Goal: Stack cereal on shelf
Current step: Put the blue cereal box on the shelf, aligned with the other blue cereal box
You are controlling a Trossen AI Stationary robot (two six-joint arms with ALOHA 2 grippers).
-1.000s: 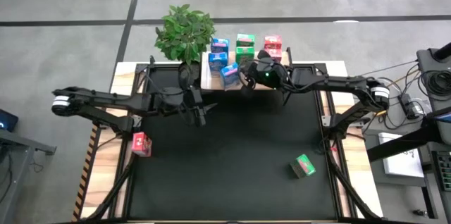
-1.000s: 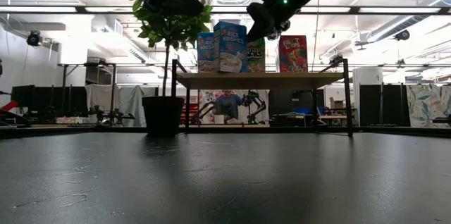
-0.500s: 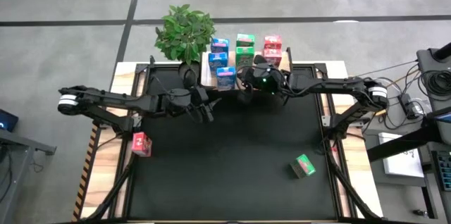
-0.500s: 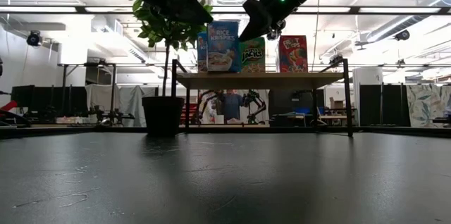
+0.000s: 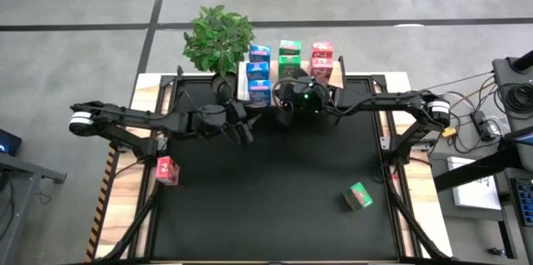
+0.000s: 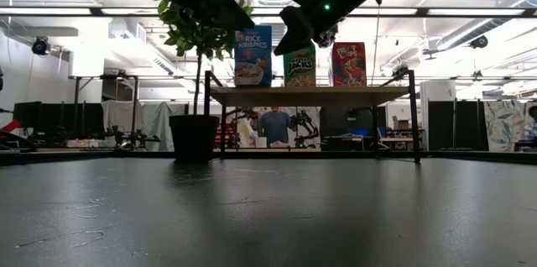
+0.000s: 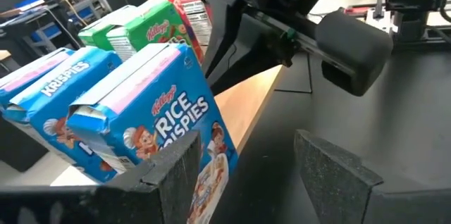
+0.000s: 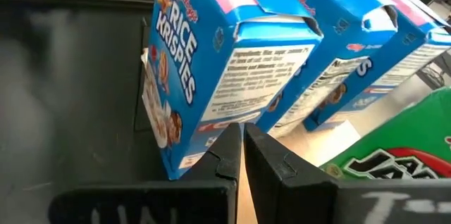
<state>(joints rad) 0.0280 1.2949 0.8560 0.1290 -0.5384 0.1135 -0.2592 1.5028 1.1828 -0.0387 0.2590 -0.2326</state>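
Front blue box (image 5: pixel 260 92) sits upright on shelf (image 5: pixel 243 92) front edge. Our left claw (image 5: pixel 241 129) is spread at its 7 o'clock; right claw (image 5: pixel 281 110) pressed together at 4, prob squaring it. Red box (image 5: pixel 166 169) + green box (image 5: pixel 360 196) wait on surface (image 5: pixel 275 190).

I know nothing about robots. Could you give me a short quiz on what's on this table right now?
1. True or false: all three blue boxes stand on the shelf.
2. One box lies off the shelf on the right side of the table. What colour is it? A blue, B green, C red.
3. Fill in: the fingers of the left hand are ___ (open or shut).

Key: 1 true. 2 B, the green box. 3 open.
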